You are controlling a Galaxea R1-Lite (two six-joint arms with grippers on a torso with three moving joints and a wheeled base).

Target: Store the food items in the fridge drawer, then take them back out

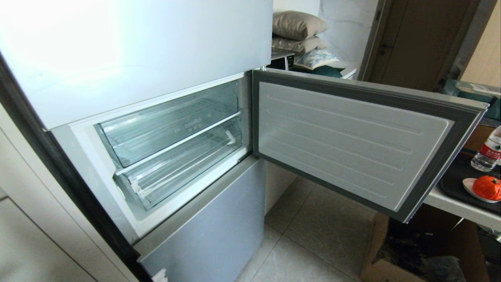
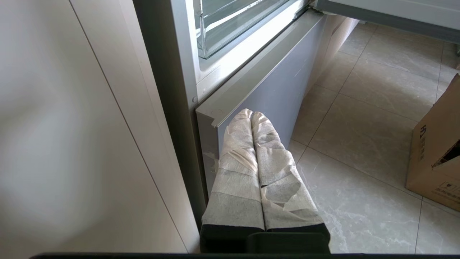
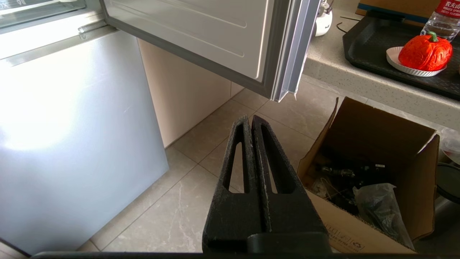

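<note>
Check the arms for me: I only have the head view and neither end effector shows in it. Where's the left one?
Observer: The left end effector is shut, its fingers wrapped in white tape, with the tips near the top corner of the lower fridge door.
Operator: And the right?
Observer: The right end effector is shut too and holds nothing. It hangs over the floor tiles beside the open cardboard box.
Operator: My view cuts the orange toy food at the edge. Is it whole?
Observer: Yes. The orange-red toy food sits whole on a white paper plate on the black tray, green stem up.
</note>
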